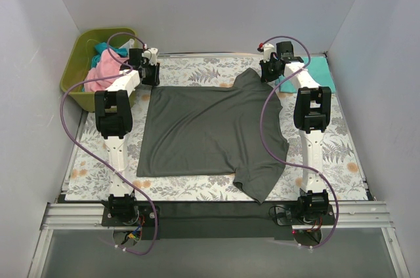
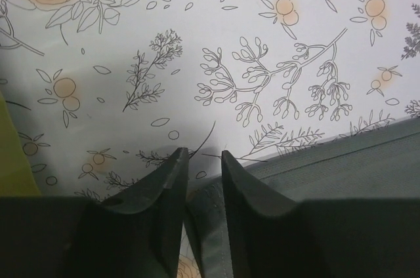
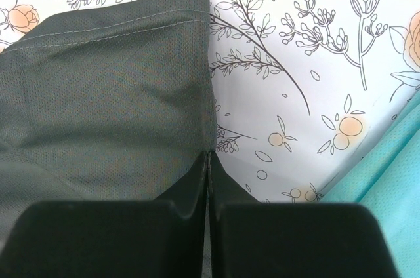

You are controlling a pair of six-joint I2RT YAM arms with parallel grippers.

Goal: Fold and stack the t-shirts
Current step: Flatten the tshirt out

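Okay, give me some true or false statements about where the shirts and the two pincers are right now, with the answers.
1. The dark grey t-shirt lies spread out on the floral table cloth. True.
2. The olive-green bin is empty. False: pink cloth and teal cloth lie in it.
3. The right pincer has its fingers pressed together at the edge of the grey shirt's sleeve. True.
4. The teal t-shirt lies on top of the grey one. False: it lies apart, at the far right corner of the table.
5. The left pincer is over the middle of the grey shirt. False: it is at the shirt's far left corner, fingers slightly apart.
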